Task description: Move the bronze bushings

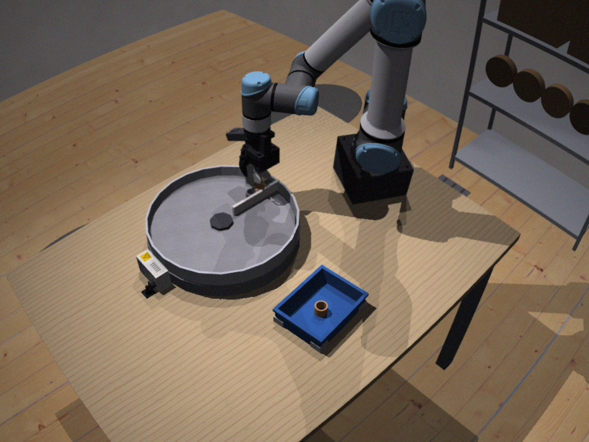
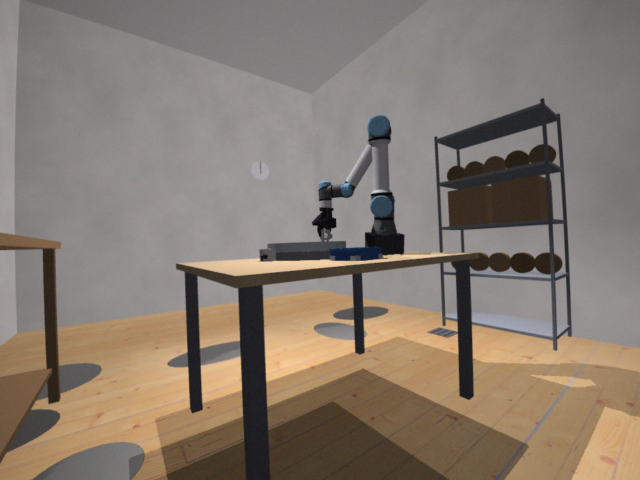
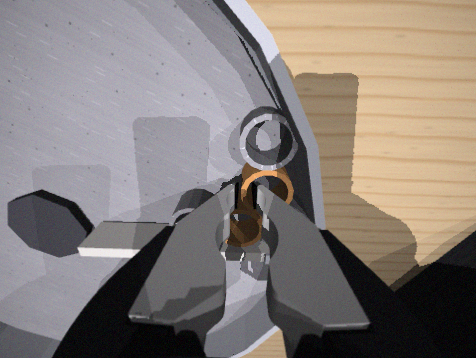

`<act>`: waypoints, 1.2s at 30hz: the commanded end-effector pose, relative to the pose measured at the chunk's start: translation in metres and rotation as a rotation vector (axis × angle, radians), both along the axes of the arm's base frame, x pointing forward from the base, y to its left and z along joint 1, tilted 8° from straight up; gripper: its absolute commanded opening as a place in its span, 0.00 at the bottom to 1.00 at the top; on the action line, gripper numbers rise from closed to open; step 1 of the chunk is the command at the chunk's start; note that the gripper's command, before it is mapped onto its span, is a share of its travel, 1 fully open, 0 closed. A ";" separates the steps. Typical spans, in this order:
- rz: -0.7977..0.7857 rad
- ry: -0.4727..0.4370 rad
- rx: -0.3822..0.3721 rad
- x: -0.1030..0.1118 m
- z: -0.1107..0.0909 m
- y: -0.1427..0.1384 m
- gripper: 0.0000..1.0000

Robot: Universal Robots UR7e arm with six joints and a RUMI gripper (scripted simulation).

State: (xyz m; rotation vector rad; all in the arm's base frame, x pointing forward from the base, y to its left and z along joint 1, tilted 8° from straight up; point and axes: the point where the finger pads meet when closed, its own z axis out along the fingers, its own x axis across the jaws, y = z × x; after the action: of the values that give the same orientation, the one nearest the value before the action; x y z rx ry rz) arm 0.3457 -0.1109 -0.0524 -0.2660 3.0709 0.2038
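Note:
My gripper (image 1: 257,178) (image 2: 325,238) (image 3: 245,184) points down into the far side of the grey turntable (image 1: 185,242) (image 2: 304,254) (image 3: 100,75). Its fingers are nearly together, with nothing held between them. In the wrist view, a bronze bushing (image 3: 266,173) stands at the fingertips, partly hidden. Another bronze bushing (image 3: 244,227) shows in the gap behind the tips. A steel bushing (image 3: 243,145) stands beside the rim. Another steel bushing (image 3: 192,200) (image 1: 250,191) is partly hidden behind the left finger in the wrist view. One bronze bushing (image 1: 321,312) stands in the blue crate (image 1: 338,304) (image 2: 356,254).
A white bar (image 1: 252,200) (image 3: 115,237) lies across the turntable close to the fingers. A dark hub (image 1: 221,221) (image 3: 47,222) sits at its centre. The raised turntable wall runs close by. A white box with a warning label (image 1: 153,266) is at the turntable's near left edge.

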 end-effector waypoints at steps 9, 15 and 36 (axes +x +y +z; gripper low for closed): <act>0.000 -0.001 -0.001 0.000 0.000 0.000 0.06; 0.000 -0.001 -0.001 0.000 0.000 0.000 0.06; 0.000 -0.001 -0.001 0.000 0.000 0.000 0.00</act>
State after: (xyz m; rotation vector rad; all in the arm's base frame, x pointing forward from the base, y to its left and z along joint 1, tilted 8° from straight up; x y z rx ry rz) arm 0.3457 -0.1109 -0.0525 -0.2660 3.0707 0.2035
